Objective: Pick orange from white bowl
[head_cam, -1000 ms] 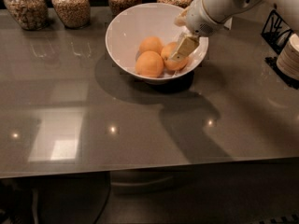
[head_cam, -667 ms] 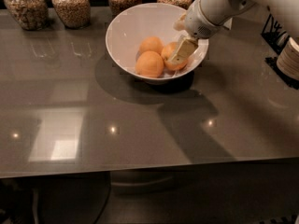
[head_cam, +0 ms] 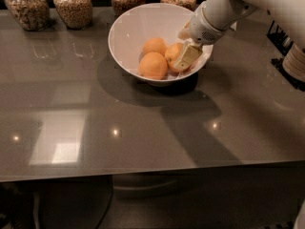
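Observation:
The white bowl point(head_cam: 125, 27) stands at the back middle of the grey table. Three oranges lie in it: one at the front point(head_cam: 152, 66), one behind it point(head_cam: 155, 46), and one on the right point(head_cam: 171, 54). I cannot make out a dark stem dot on any of them. My gripper point(head_cam: 186, 58) reaches down into the bowl from the upper right. It sits against the right orange and hides that orange's right side. The white arm point(head_cam: 224, 8) crosses over the bowl's right rim.
Several glass jars of grain stand along the table's back edge, among them one at the far left point(head_cam: 26, 6) and one beside it point(head_cam: 73, 5). A black rack point(head_cam: 286, 42) and a pale round container point(head_cam: 295, 61) are at the right edge. The table's front edge point(head_cam: 143, 173) runs across the lower frame.
My gripper has sunk slightly lower in the bowl against the right orange. The oranges and the bowl have not moved.

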`<state>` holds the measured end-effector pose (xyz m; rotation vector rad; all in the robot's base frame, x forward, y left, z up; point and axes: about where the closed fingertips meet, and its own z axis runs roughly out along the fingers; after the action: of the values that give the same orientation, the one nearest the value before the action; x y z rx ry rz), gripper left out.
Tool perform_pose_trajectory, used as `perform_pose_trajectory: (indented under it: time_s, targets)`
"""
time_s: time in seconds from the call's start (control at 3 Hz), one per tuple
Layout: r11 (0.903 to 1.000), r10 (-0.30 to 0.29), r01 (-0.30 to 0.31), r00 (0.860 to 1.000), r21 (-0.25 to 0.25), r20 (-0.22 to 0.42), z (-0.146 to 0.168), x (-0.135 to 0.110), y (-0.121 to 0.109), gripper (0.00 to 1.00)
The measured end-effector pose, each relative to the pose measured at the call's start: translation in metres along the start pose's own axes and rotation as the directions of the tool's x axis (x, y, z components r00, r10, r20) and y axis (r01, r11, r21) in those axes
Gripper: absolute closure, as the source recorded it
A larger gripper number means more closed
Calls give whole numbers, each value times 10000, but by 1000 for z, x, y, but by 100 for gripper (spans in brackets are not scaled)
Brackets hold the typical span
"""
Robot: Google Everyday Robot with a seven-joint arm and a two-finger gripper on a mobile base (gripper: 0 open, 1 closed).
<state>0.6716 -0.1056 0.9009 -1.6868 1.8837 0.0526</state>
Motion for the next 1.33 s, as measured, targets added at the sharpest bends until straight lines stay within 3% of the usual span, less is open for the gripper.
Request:
perform_pose_trajectory:
  time_s: [1.33]
  targets:
    - [9990,271,-269,9996,-345,37,22,7,5,33]
